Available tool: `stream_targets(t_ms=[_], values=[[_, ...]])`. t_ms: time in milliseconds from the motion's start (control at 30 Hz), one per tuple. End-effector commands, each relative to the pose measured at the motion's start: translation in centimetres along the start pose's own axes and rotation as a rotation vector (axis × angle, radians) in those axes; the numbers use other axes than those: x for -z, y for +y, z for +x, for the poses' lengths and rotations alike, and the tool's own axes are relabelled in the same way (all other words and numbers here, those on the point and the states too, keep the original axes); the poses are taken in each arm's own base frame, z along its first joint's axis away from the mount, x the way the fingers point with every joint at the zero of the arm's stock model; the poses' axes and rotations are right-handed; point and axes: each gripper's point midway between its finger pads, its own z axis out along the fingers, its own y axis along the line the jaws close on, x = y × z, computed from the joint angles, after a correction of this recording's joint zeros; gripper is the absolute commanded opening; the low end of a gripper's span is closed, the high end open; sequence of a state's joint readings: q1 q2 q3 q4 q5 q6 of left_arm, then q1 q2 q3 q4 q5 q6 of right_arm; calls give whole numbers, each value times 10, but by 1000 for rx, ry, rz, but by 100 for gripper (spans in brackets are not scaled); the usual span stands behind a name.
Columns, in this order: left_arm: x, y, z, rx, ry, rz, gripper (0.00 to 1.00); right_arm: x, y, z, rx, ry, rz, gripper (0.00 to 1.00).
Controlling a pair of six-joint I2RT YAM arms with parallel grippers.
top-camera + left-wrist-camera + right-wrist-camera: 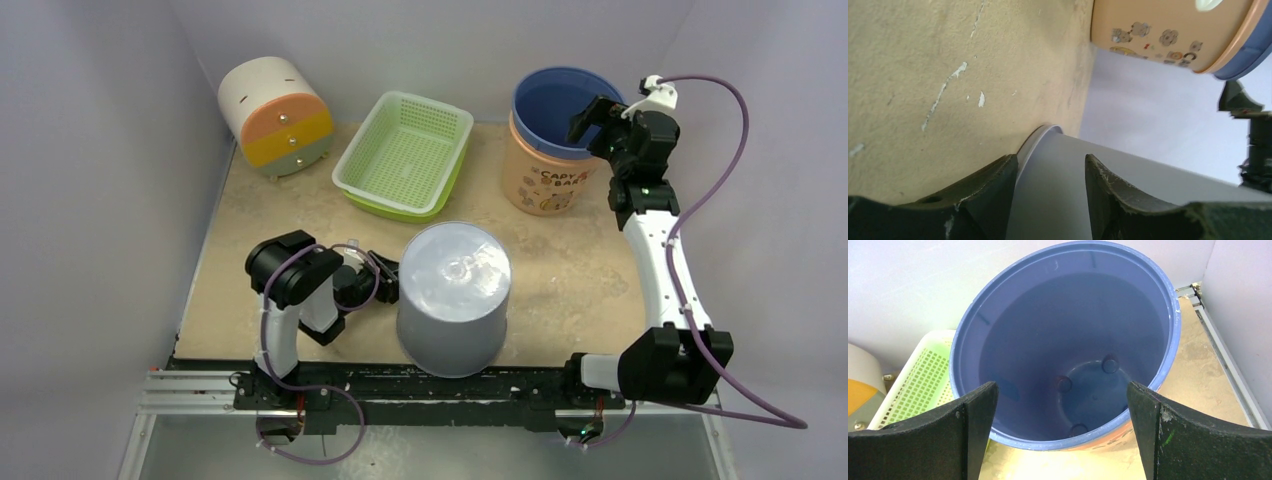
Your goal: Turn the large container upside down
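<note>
Container [453, 300], smooth grey tapered plastic, stands inverted on mottled beige tabletop [560, 270].

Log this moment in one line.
grey container: upside down | left tool: open beside it | right tool: open over blue bucket

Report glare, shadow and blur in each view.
Top external: evenly lit, sharp, faint sheen on the upturned base of the grey container. Left wrist: scene rolled sideways, container wall pale and featureless, no glare. Right wrist: rim of the blue tub crisp, its inside shaded.
</note>
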State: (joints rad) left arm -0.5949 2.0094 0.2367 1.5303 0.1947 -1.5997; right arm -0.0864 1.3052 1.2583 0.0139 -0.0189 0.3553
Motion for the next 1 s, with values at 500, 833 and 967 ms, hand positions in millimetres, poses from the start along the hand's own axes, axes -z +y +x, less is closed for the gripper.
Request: stream_targets(t_ms=[500,833,967], values=[[-39,-13,-50,-531,-47,-318,60,26,3,-5,43,-20,-22,100],[12,-88,-113,-842,-253,-598,64,57,14,52,58,89,-29,100],[37,-137,-123,-922,-323,-597,64,83,35,69,52,123,-76,100]])
